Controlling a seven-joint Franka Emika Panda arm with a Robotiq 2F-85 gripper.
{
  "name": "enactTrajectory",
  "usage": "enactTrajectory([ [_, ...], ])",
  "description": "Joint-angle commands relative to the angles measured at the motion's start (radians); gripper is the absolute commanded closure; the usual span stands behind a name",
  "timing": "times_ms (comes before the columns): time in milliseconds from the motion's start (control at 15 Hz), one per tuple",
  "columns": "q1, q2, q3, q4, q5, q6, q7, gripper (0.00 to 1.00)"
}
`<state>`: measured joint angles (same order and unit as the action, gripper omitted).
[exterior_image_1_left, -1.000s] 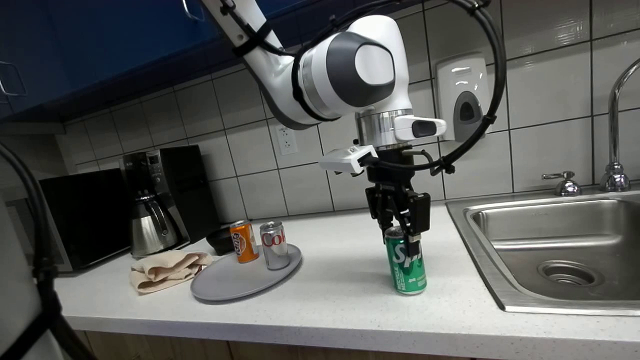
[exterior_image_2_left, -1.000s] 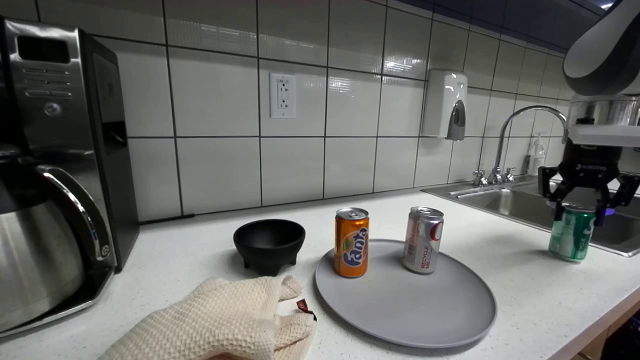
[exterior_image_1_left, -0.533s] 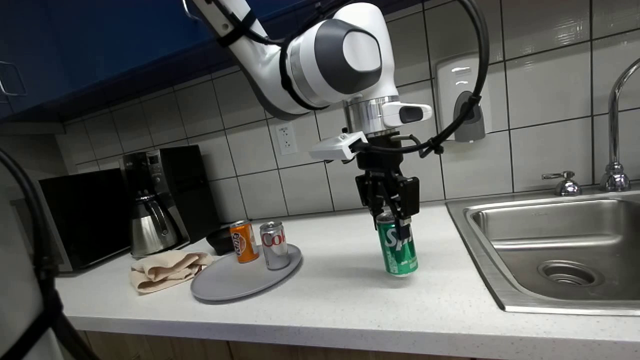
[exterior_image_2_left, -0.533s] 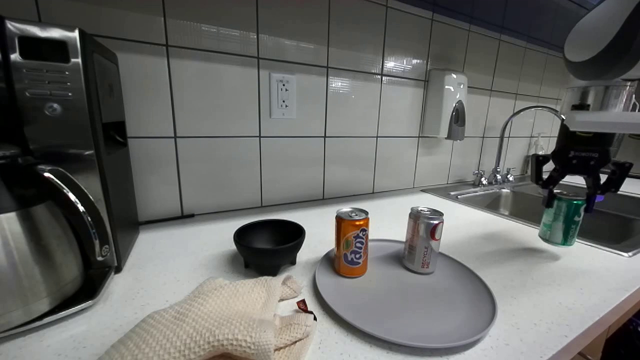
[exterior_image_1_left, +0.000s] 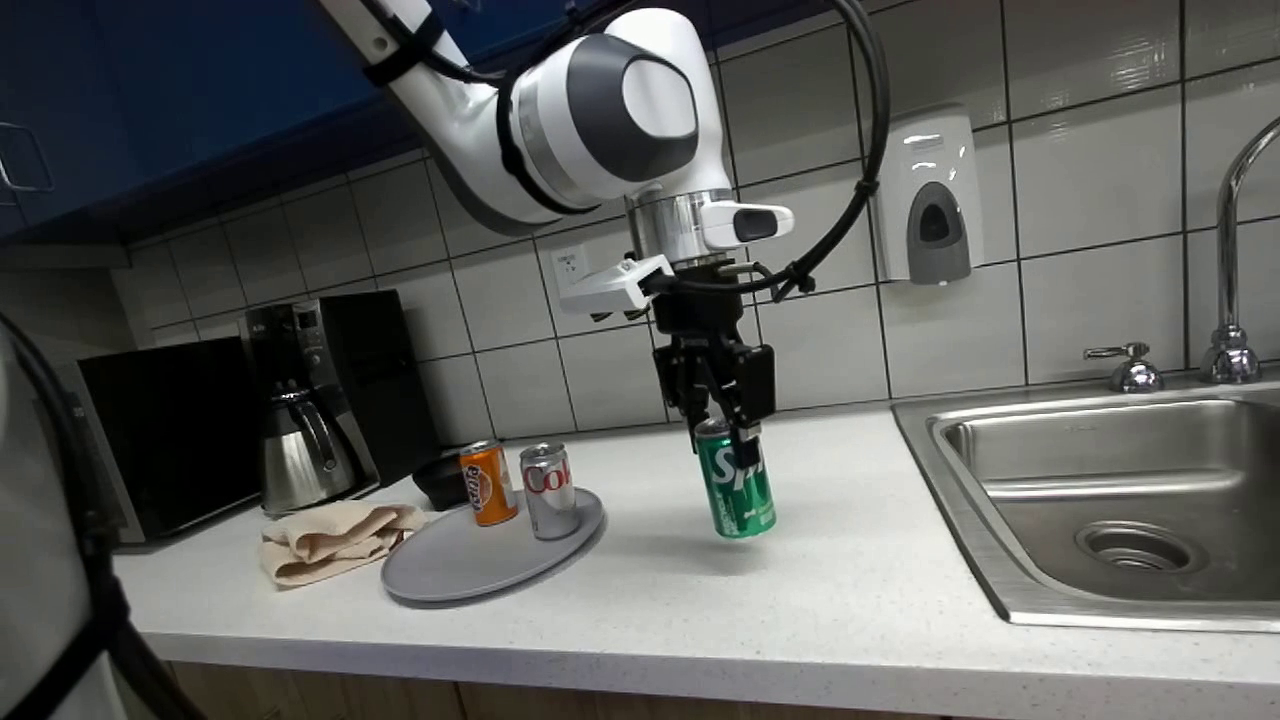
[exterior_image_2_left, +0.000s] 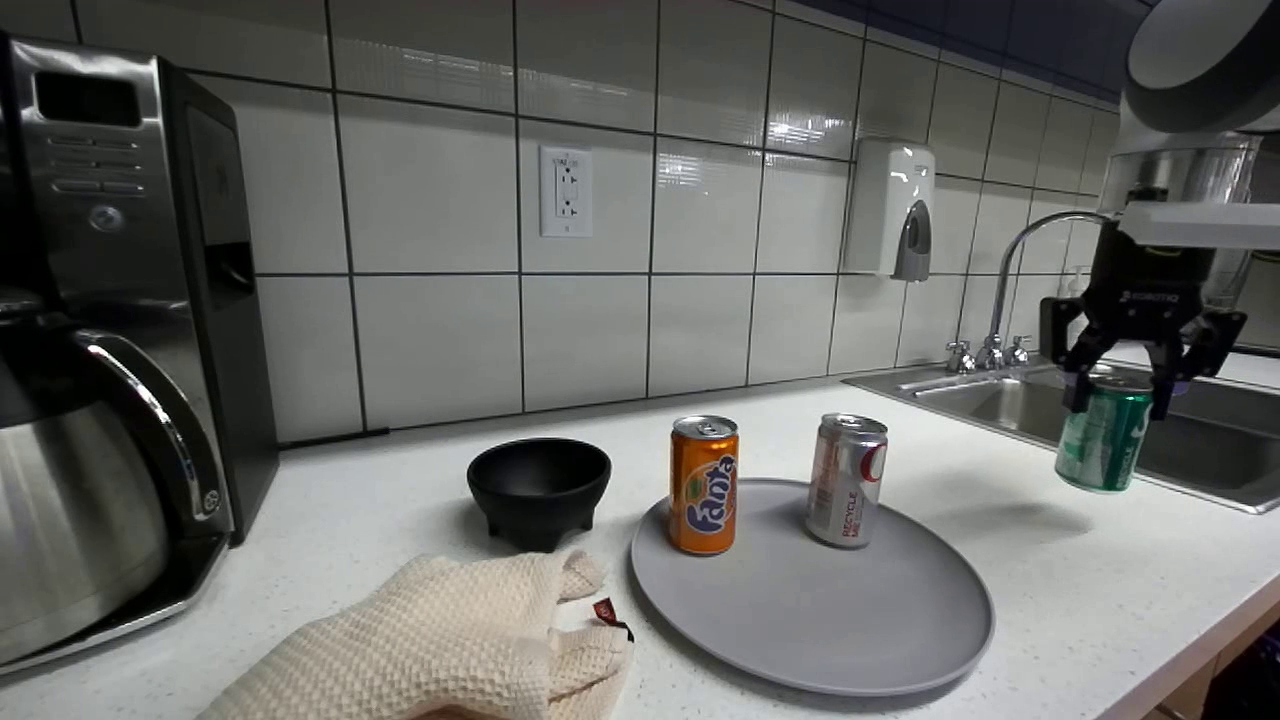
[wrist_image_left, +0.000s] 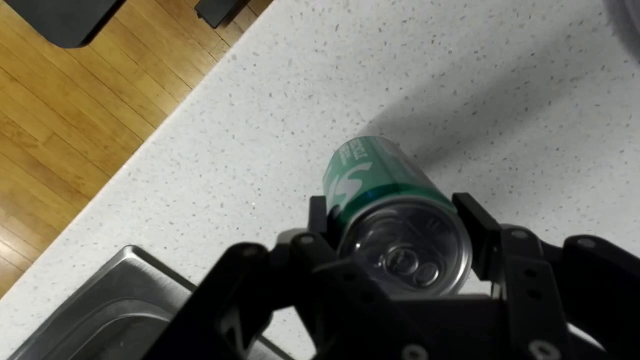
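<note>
A green Sprite can (exterior_image_1_left: 740, 500) hangs slightly tilted above the white counter, with a shadow beneath it. My gripper (exterior_image_2_left: 1118, 400) is shut on the can near its top, one finger on either side. In the wrist view the can's silver lid (wrist_image_left: 405, 245) faces the camera between the dark fingers (wrist_image_left: 477, 232). Left of the gripper in both exterior views, a grey round plate (exterior_image_2_left: 830, 640) carries an orange Fanta can (exterior_image_2_left: 704, 490) and a silver Diet Coke can (exterior_image_2_left: 846, 485), both upright and apart from each other.
A black footed bowl (exterior_image_2_left: 540, 490) and a beige cloth (exterior_image_2_left: 430, 640) lie beside the plate. Behind them stands a coffee maker (exterior_image_1_left: 340, 380) with a steel carafe. A steel sink (exterior_image_1_left: 1000, 560) is set into the counter at right. The counter's front edge (exterior_image_1_left: 640, 665) runs along the near side.
The gripper has lifted the green can off the counter and carried it left, toward the plate, in both exterior views. The plate, its cans, the bowl and the cloth have stayed put.
</note>
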<state>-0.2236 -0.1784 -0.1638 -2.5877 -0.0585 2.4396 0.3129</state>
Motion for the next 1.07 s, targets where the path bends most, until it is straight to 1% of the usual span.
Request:
enactTrajectory([
  [0,0.022,-0.048,0.043,-0.016,-0.004,-0.037,0.037,0.62],
  [600,0.11,-0.023,0.14,0.009,0.014,-0.039,0.132,0.62],
  [1000,0.149,-0.007,0.189,0.022,0.007,-0.045,0.18,0.62],
])
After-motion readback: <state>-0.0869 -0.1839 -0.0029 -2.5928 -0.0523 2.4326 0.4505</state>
